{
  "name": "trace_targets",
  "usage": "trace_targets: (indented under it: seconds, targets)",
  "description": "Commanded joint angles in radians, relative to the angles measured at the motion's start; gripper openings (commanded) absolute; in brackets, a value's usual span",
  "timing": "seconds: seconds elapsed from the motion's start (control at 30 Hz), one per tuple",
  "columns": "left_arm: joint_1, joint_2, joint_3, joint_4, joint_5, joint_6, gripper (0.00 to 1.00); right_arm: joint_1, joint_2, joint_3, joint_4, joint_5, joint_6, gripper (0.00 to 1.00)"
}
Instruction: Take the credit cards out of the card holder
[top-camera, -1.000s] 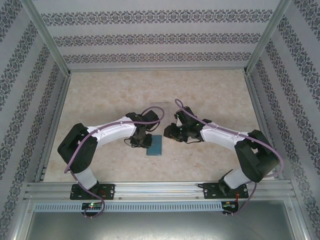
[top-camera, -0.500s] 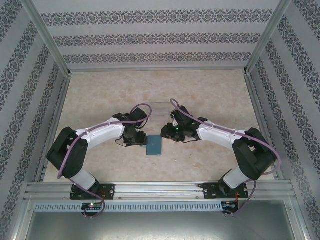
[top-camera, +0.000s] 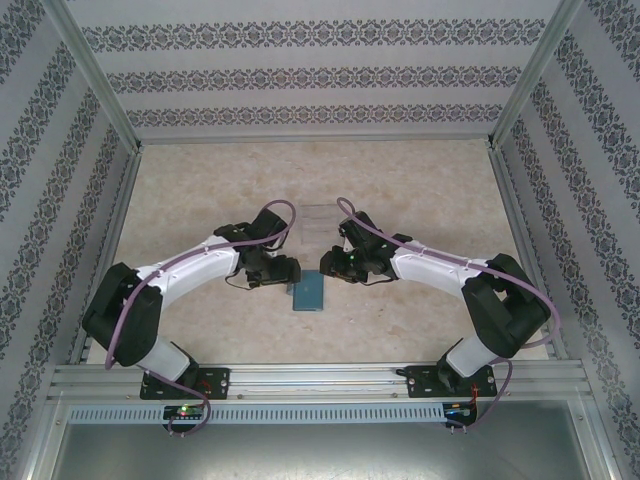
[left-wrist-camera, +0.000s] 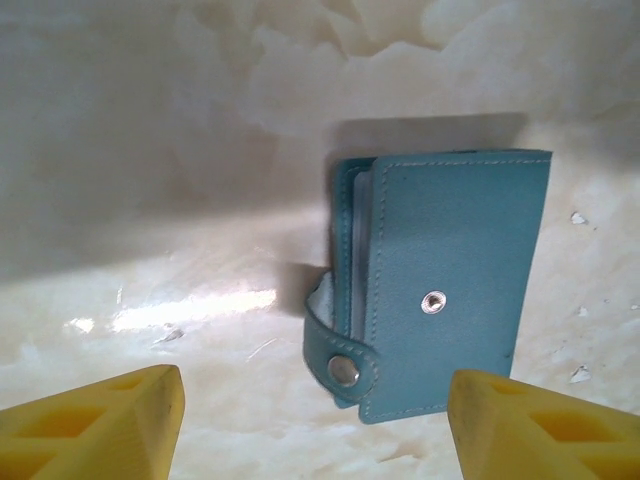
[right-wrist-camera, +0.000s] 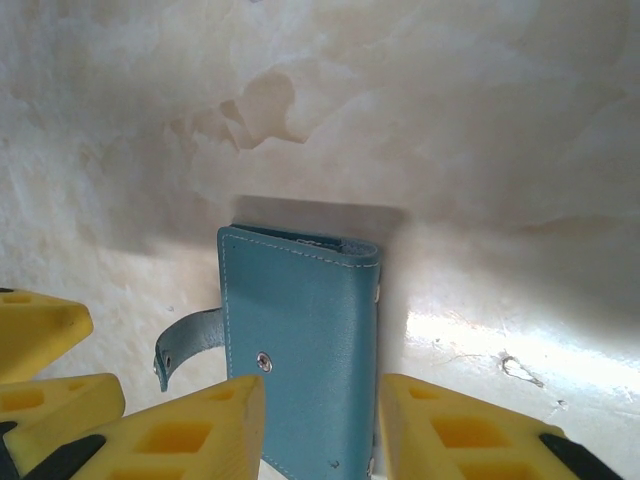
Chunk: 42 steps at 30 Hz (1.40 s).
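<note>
Fingers (left-wrist-camera: 110, 415) of the left gripper (left-wrist-camera: 312, 388) spread wide, yellow tips at either lower corner of the wrist view. Between them table and part of the card holder (left-wrist-camera: 455, 270). Right gripper (right-wrist-camera: 320, 400): fingers (right-wrist-camera: 450, 430) parted narrowly, narrower than the holder, with its near end showing in the gap. One pad overlaps the cover's edge in view, so they look to sit over it rather than clamp it (contact not discernible). Holder lies flat and folded shut on the marbled table (top-camera: 380, 330), teal cover up. From above it sits between the two grippers, a little nearer the arm bases. Strap undone, sticking out sideways off the cover. Pale edges at the holder's open side, possibly the credit cards (left-wrist-camera: 362, 240); cannot tell cards from pocket lining. Farther out, a pale rectangle (top-camera: 316, 217) lies flat on the table beyond both grippers, identity unclear. Patterned wall (top-camera: 320, 80) closes the far side.
</note>
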Motion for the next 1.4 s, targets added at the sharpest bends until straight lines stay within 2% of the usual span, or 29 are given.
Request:
trace_targets:
  seconds: [0.0, 0.1, 0.2, 0.43, 0.6, 0.8, 0.97, 1.1, 1.37]
  targets:
    - [-0.021, 0.068, 0.052, -0.036, 0.004, 0.044, 0.71, 0.009, 0.015, 0.027, -0.019, 0.019, 0.006, 0.37]
    - [-0.032, 0.134, 0.072, -0.06, 0.009, 0.059, 0.68, 0.009, 0.015, 0.024, -0.018, 0.019, 0.005, 0.37]
    - [-0.032, 0.139, 0.068, -0.068, -0.025, 0.053, 0.59, 0.01, 0.012, 0.022, -0.022, 0.02, 0.004, 0.37]
    - [-0.03, 0.103, 0.054, -0.052, -0.06, 0.036, 0.28, 0.01, 0.013, 0.026, -0.03, 0.024, -0.001, 0.37]
    - [-0.028, 0.095, 0.027, -0.012, -0.035, 0.017, 0.13, 0.019, 0.018, 0.051, -0.079, 0.044, -0.02, 0.37]
    - [-0.009, 0.039, -0.062, 0.101, 0.033, -0.038, 0.08, 0.057, 0.054, 0.117, -0.181, 0.08, -0.057, 0.44]
    - [0.027, -0.017, -0.151, 0.197, 0.09, -0.082, 0.06, 0.102, 0.107, 0.207, -0.311, 0.17, -0.102, 0.59]
    - [0.06, -0.053, -0.224, 0.268, 0.122, -0.109, 0.05, 0.126, 0.156, 0.261, -0.344, 0.18, -0.127, 0.7]
    - [0.101, -0.069, -0.34, 0.426, 0.206, -0.142, 0.05, 0.175, 0.293, 0.432, -0.488, 0.247, -0.191, 0.81]
